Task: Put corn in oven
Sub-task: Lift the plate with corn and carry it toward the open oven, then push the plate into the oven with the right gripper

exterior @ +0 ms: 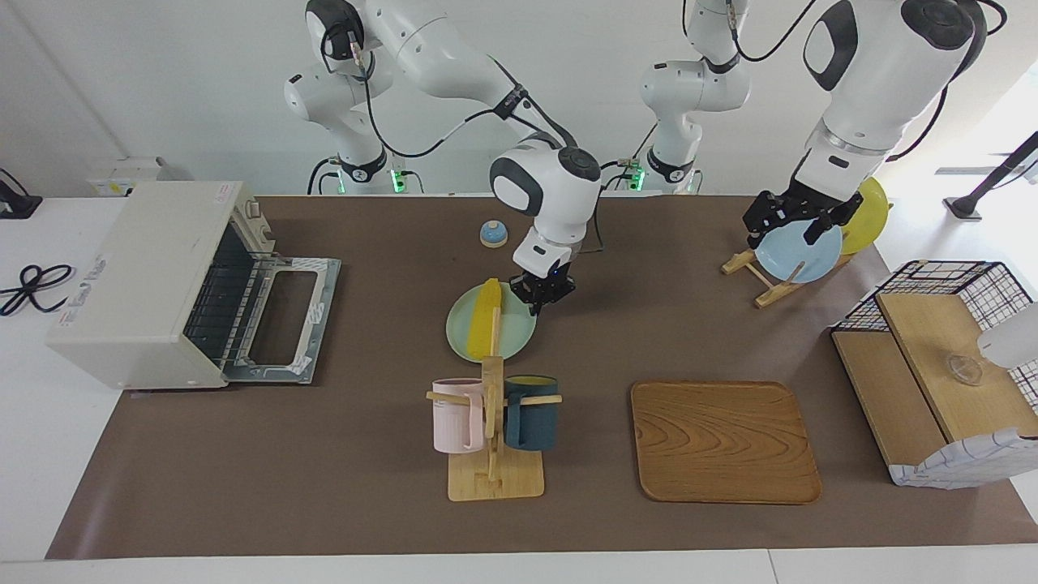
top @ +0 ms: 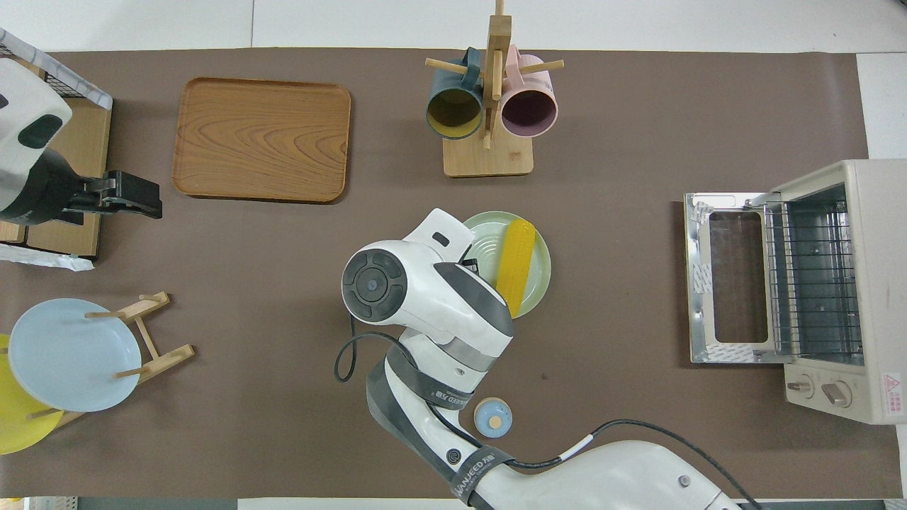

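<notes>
Corn (exterior: pixel 486 316) lying on green plate (exterior: pixel 464 342), mid-worktop; oven (exterior: pixel 154 280) door down, toward right arm's end. Right end effector (exterior: pixel 542 295) pinched closed on plate's rim; left end effector (exterior: pixel 795 223) spread wide over blue plate (exterior: pixel 799 253).

"WANJEED" on the black cable strap (top: pixel 476 471) around the right arm, red warning triangle sticker (top: pixel 892 386) on the oven (top: pixel 875 212)
</notes>
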